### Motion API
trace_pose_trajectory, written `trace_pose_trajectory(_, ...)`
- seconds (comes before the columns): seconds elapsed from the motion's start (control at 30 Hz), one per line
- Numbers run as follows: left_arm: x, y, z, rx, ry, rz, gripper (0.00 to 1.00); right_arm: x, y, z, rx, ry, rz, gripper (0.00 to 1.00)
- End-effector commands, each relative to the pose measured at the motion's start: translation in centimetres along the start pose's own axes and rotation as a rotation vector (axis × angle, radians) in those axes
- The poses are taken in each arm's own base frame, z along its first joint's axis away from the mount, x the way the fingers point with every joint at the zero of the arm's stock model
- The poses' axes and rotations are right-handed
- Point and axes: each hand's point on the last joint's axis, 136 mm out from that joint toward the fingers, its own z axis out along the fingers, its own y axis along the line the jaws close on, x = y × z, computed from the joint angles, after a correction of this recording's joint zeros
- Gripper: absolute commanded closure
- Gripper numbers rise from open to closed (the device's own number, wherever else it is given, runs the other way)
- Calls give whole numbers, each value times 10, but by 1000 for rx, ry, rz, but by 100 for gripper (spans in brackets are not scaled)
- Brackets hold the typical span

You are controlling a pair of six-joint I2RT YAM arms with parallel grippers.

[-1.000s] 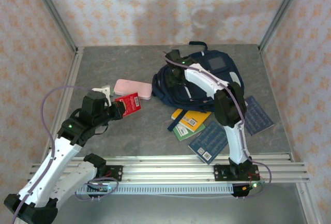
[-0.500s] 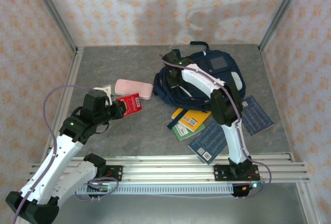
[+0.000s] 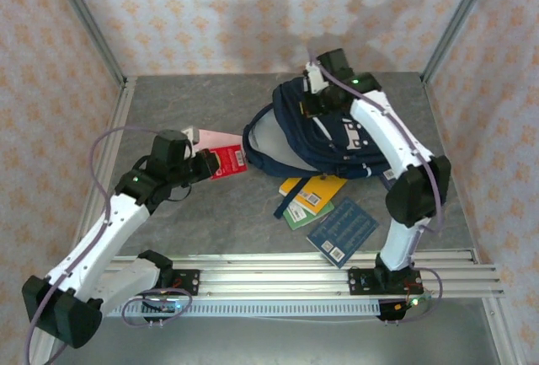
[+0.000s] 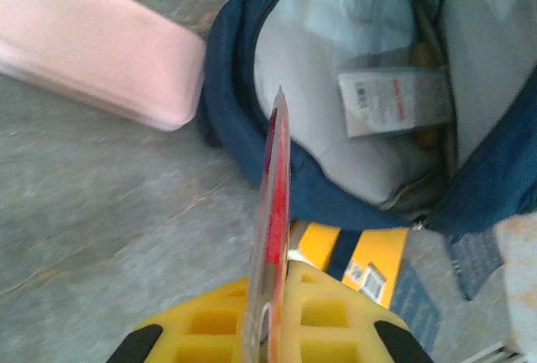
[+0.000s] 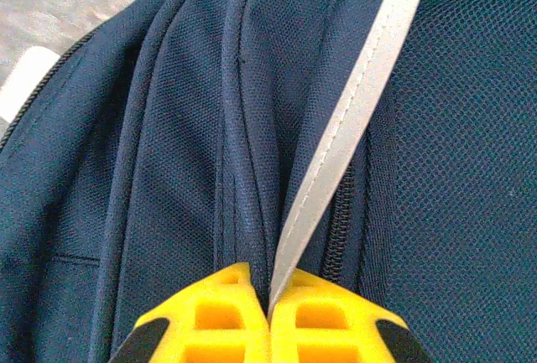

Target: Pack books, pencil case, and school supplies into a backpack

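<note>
Top external view gives us the left gripper (image 3: 200,165) clamped on the bright red packet (image 3: 229,161), held just outside the mouth of the navy backpack (image 3: 328,142). Our right gripper (image 3: 317,93) is pinched tight on the top of the bag. On the right wrist camera its fingers close on fabric beside the pale grey stripe (image 5: 352,120), and we judge this props the mouth open.

On the left wrist camera the white packet (image 4: 394,103) already lies inside. The pink pencil case (image 3: 215,136) lies on the table (image 3: 168,104) beside the opening. The orange-yellow book (image 3: 316,192), green book (image 3: 296,213) and dark blue book (image 3: 344,230) lie in front of the bag.

We take the step in hand to be loading the red packet. Next we must carry it through the opening and let go only once it is well inside.
</note>
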Motion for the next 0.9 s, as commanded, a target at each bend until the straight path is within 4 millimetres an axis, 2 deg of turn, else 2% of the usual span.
trace_pose_trajectory(0.0, -36, -44, 4, 176, -80, -46, 100, -16, 38, -44, -282, -113, 22, 100)
trace_pose_trajectory(0.13, -53, -67, 22, 258, -77, -74, 100, -22, 37, -66, -426, -189, 79, 100)
trace_pose_trajectory(0.27, -67, -90, 41, 336, -81, -96, 100, -26, 35, -81, -480, -227, 102, 100)
trace_pose_trajectory(0.43, -62, -117, 79, 374, -19, -89, 100, -31, 35, -89, -505, -255, 122, 100)
trace_pose_trajectory(0.73, -49, -155, 168, 434, 70, -125, 100, -36, 41, -91, -561, -285, 143, 100)
trace_pose_trajectory(0.87, -45, -166, 223, 448, 99, -144, 98, -39, 43, -89, -601, -296, 160, 100)
